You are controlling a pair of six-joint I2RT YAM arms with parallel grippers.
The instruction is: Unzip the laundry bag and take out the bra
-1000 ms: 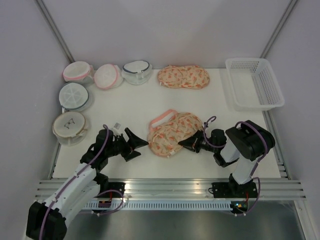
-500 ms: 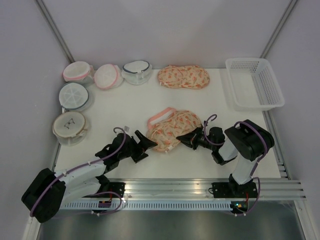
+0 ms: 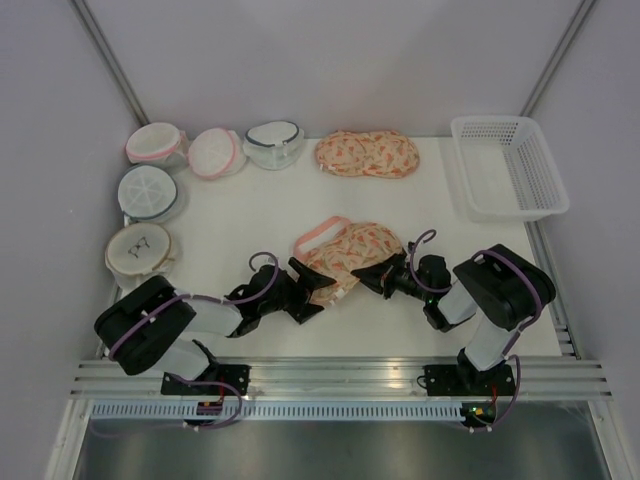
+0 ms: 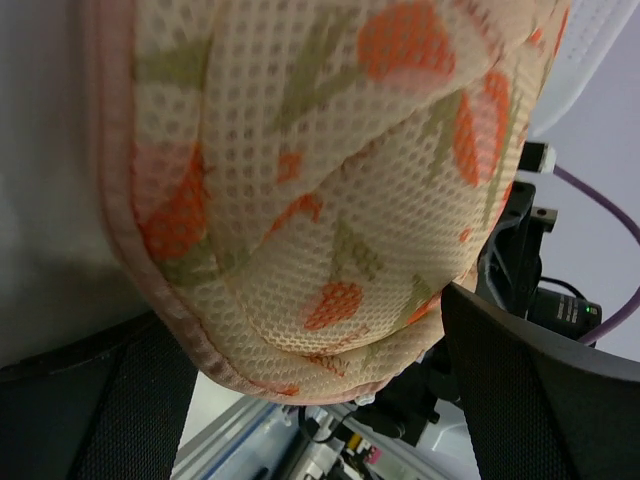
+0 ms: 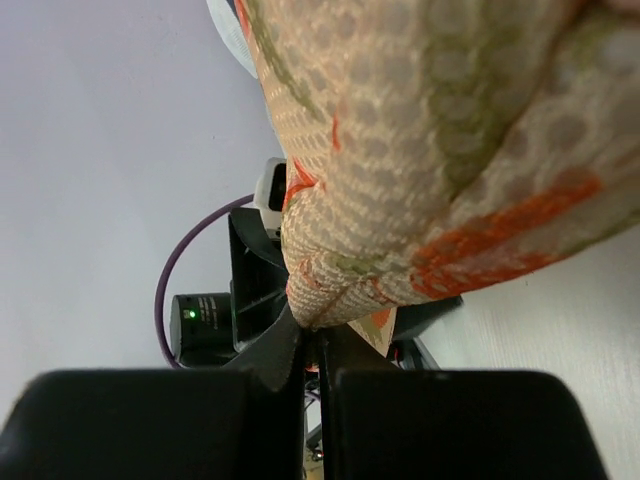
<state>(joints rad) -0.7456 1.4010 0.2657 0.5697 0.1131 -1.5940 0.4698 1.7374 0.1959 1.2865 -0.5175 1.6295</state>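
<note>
Two arms (image 3: 215, 315) low — laundry bag (image 3: 352, 250) between

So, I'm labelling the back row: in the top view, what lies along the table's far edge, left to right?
Pink-rimmed round mesh bag → second pink-rimmed mesh bag → grey-rimmed mesh bag → peach printed case → white basket.

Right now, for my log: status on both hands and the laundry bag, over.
Right hand shut on laundry bag edge. Left hand open, straddling its opposite end. Zip state unclear; bra not visible.
</note>
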